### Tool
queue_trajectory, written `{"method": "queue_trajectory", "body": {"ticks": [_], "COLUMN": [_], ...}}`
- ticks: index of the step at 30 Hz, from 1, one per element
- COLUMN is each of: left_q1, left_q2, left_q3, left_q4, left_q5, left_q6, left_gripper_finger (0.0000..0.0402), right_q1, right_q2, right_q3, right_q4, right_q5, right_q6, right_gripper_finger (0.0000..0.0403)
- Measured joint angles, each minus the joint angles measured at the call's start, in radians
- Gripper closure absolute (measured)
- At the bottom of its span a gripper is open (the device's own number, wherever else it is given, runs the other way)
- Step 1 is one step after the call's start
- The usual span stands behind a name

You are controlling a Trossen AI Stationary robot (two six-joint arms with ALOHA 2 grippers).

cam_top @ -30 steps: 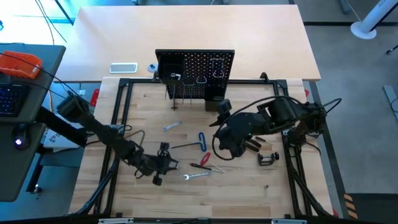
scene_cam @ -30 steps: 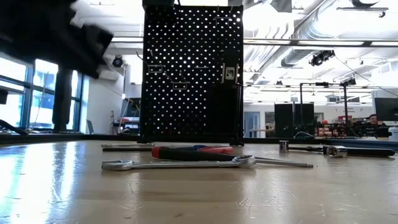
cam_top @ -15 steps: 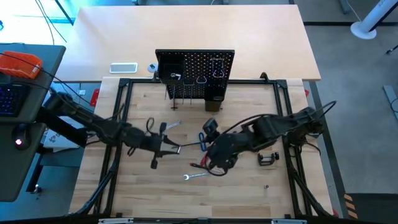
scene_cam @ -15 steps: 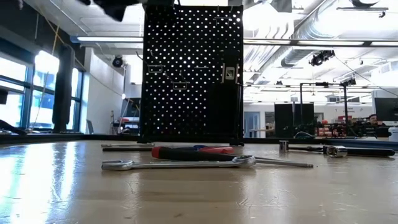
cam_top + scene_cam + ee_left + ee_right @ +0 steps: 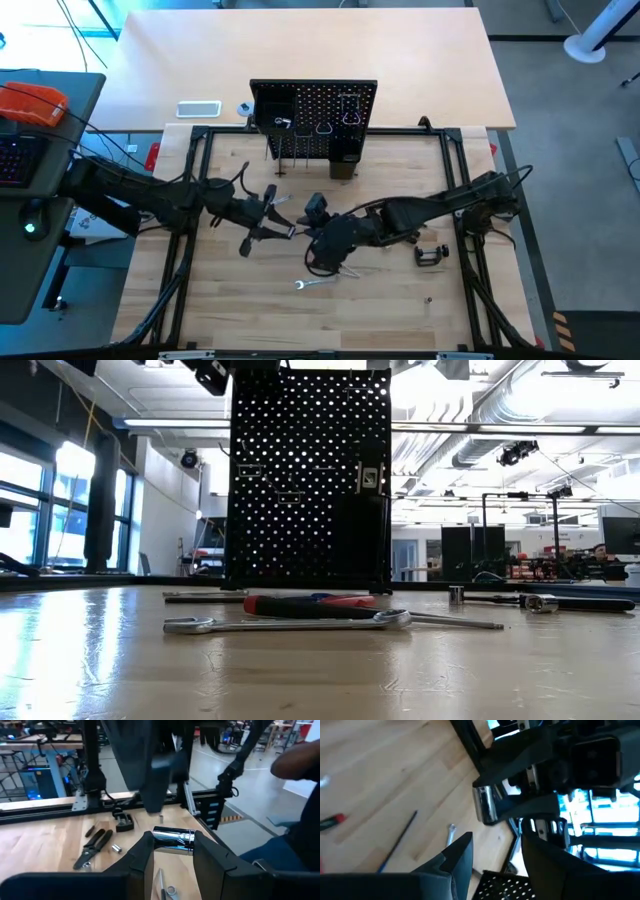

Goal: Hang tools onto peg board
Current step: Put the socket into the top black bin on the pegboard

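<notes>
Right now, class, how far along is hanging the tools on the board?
Done: unclear from here; the peg board shows only small shapes. In hand: left gripper clamps a silver tool, right gripper open nearby. Left: wrench, screwdriver and clamp lie on the table.

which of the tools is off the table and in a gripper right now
The short chrome socket-like tool, pinched between the left gripper's fingers. The wrench, C-clamp and pliers all lie on the table.
</notes>
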Motion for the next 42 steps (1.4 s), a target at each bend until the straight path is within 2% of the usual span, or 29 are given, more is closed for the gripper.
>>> {"method": "queue_trajectory", "body": {"ticks": [10, 22, 26, 37, 42], "left_q1": [0.066, 0.073, 0.073, 0.073, 0.076], "left_q2": [0.001, 0.006, 0.018, 0.046, 0.045], "left_q3": [0.0, 0.0, 0.0, 0.001, 0.001], "left_q4": [0.032, 0.061, 0.084, 0.096, 0.094], "left_q5": [0.098, 0.107, 0.107, 0.112, 0.112], "left_q6": [-0.043, -0.046, -0.05, -0.064, -0.066], "left_gripper_finger": [0.0311, 0.0311, 0.0311, 0.0312, 0.0317], "right_q1": [-0.012, -0.054, -0.061, -0.06, -0.059], "right_q2": [-0.001, -0.002, -0.002, -0.002, -0.002], "right_q3": [-0.116, -0.122, -0.122, -0.123, -0.123], "right_q4": [0.232, 0.296, 0.296, 0.27, 0.269], "right_q5": [-0.028, -0.09, -0.126, -0.122, -0.114], "right_q6": [-0.073, -0.018, 0.005, -0.005, 0.003], "right_gripper_finger": [0.024, 0.0243, 0.0261, 0.0336, 0.0346]}}
